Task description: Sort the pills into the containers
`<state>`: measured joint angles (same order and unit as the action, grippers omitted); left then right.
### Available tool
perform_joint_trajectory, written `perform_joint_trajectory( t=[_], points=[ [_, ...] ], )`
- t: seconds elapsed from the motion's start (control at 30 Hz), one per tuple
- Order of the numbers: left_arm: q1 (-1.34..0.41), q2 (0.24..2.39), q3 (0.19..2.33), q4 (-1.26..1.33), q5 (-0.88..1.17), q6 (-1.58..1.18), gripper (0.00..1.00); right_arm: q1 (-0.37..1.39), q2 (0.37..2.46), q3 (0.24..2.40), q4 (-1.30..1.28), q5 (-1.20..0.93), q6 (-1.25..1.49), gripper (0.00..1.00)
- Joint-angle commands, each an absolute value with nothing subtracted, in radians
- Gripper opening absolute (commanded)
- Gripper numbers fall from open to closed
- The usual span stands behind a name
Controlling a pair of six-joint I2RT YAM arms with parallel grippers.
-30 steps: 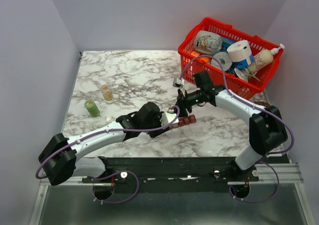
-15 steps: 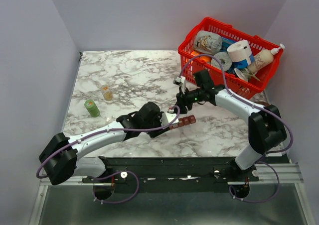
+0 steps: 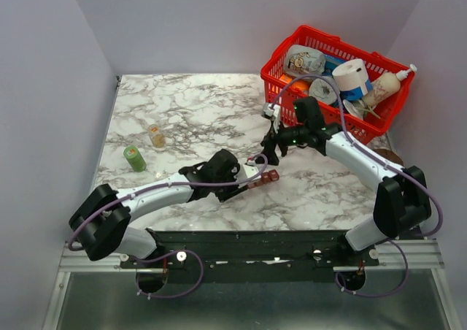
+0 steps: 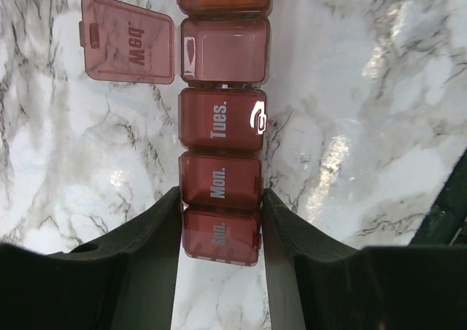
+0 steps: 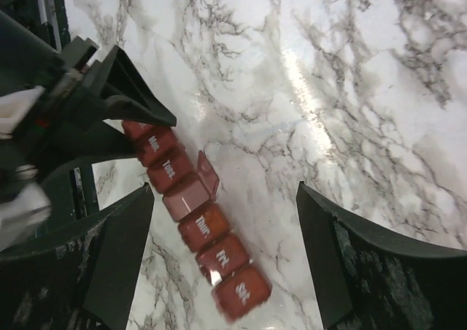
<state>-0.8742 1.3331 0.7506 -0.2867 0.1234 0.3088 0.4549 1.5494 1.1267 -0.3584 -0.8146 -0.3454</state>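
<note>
The containers (image 4: pixel 220 147) are a dark red-brown strip of day boxes held above the marble near the table's middle (image 3: pixel 264 178). My left gripper (image 4: pixel 221 224) is shut on the strip's Sun. and Mon. end, one finger on each side. The Wed. lid (image 4: pixel 128 39) is flipped open and its compartment (image 4: pixel 226 50) is uncovered. My right gripper (image 5: pixel 225 195) hangs open above the strip (image 5: pixel 197 213), touching nothing. The pills show only as an orange-tan tint in a small clear bottle (image 3: pixel 156 136) at the left.
A green cylinder (image 3: pixel 134 158) stands next to the bottle on the left of the marble table (image 3: pixel 204 111). A red wire basket (image 3: pixel 365 133) full of household items fills the back right corner. Grey walls close in the table on three sides.
My right gripper has opened wide and lifted up and back from the strip toward the basket. The left gripper still holds the strip's end.
</note>
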Motion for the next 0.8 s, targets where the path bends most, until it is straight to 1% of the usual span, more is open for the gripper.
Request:
perform_joint_trajectory(
  t=[0.0, 0.07, 0.1, 0.13, 0.2, 0.23, 0.33, 0.5, 0.77],
  points=[
    [-0.848, 1.416, 0.811, -0.304, 0.057, 0.295, 0.00, 0.417, 1.505, 1.092, -0.370, -0.769, -0.402, 0.86],
    [-0.839, 1.462, 0.830, -0.307, 0.031, 0.284, 0.00, 0.417, 1.509, 1.074, -0.377, -0.747, -0.413, 0.74],
    [-0.835, 1.477, 0.848, -0.310, 0.023, 0.279, 0.00, 0.416, 1.517, 1.068, -0.388, -0.741, -0.410, 0.67],
    [-0.831, 1.498, 0.853, -0.310, 0.014, 0.273, 0.00, 0.414, 1.526, 1.062, -0.397, -0.739, -0.400, 0.53],
    [-0.821, 1.514, 0.861, -0.305, 0.008, 0.261, 0.00, 0.413, 1.565, 1.061, -0.414, -0.730, -0.391, 0.43],
    [-0.818, 1.523, 0.859, -0.304, -0.017, 0.256, 0.00, 0.413, 1.581, 1.072, -0.423, -0.717, -0.388, 0.36],
    [-0.813, 1.532, 0.853, -0.299, -0.028, 0.248, 0.00, 0.413, 1.652, 1.097, -0.460, -0.689, -0.379, 0.26],
    [-0.813, 1.535, 0.841, -0.290, -0.028, 0.245, 0.00, 0.413, 1.703, 1.111, -0.462, -0.612, -0.357, 0.23],
    [-0.813, 1.548, 0.853, -0.288, -0.015, 0.245, 0.00, 0.413, 1.804, 1.161, -0.469, -0.574, -0.311, 0.21]
  ],
)
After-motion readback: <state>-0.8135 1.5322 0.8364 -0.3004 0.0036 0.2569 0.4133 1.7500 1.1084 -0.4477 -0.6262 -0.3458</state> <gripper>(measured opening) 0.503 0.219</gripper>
